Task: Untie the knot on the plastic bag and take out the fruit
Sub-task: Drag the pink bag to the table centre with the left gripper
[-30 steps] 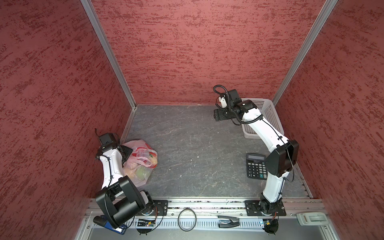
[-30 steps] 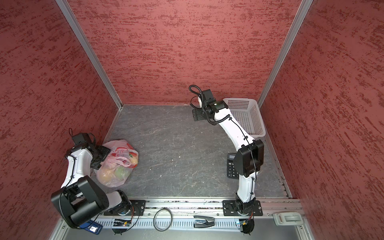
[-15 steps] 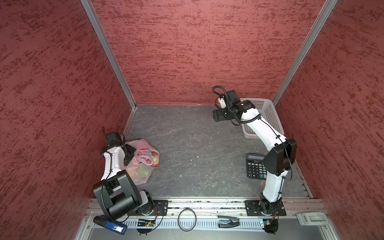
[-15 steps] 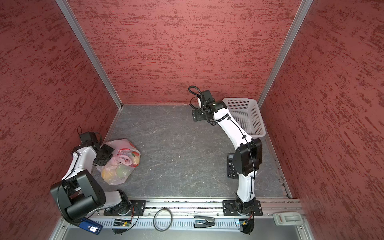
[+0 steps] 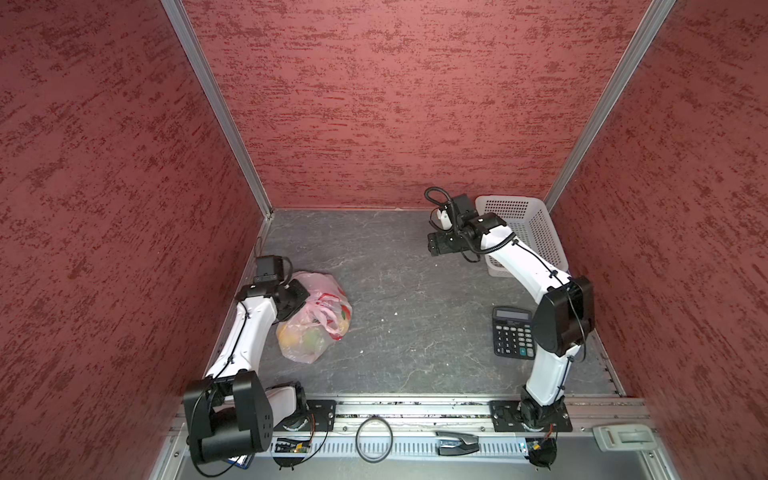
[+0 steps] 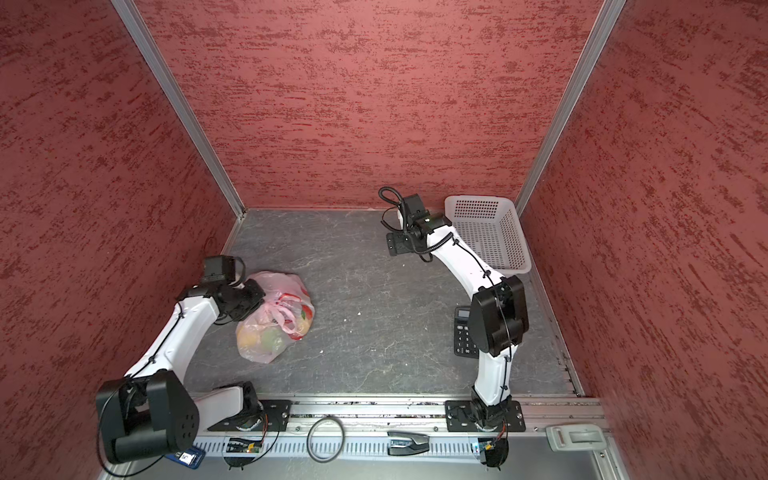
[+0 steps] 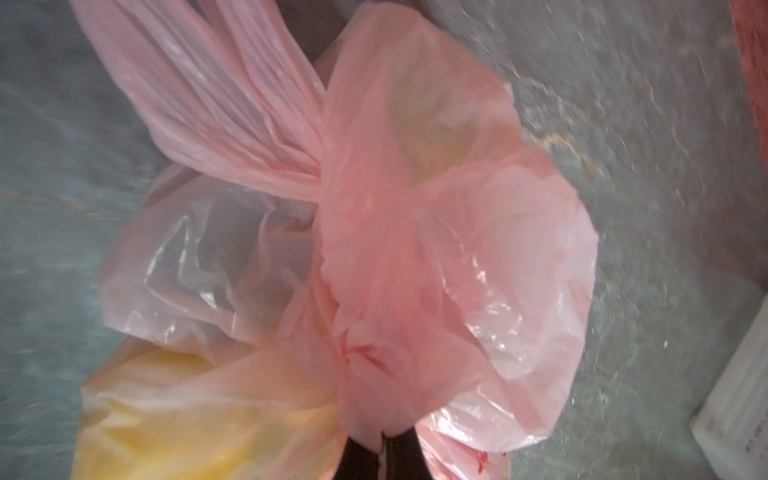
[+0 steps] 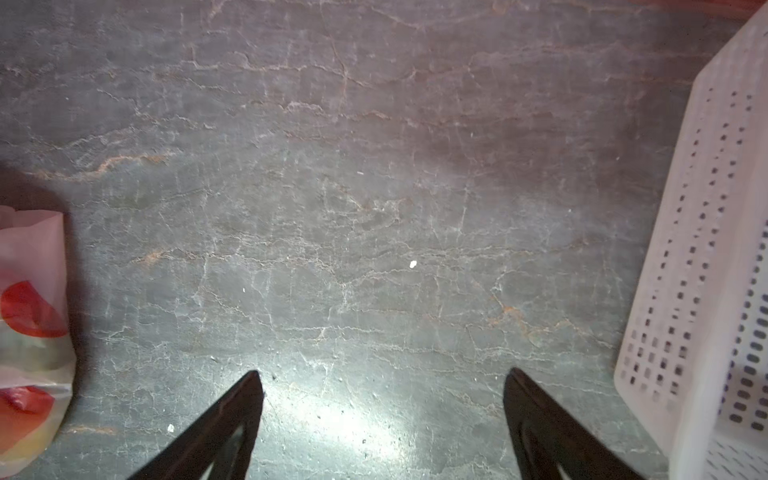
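The pale pink plastic bag (image 5: 320, 291) lies at the left of the grey floor in both top views (image 6: 272, 286). Yellow and green fruit (image 5: 301, 338) shows through it. My left gripper (image 5: 297, 299) sits at the bag's left top and is shut on a bunched fold of its plastic (image 7: 384, 440). The knot (image 7: 328, 187) lies just beyond that fold, with a strap loop fanning out from it. Yellow fruit (image 7: 166, 415) shows beside the fingers. My right gripper (image 5: 434, 245) hangs open over bare floor (image 8: 382, 382) at the back, far from the bag.
A white perforated basket (image 5: 536, 224) stands at the back right, close beside my right arm (image 8: 715, 291). A black calculator (image 5: 511, 332) lies at the right front. Red walls close in three sides. A black ring (image 5: 374, 438) and a stapler (image 5: 455, 442) lie on the front rail.
My left gripper went from open to shut on the bag's plastic, and the left arm and bag shifted slightly right. The right arm moved down a little.
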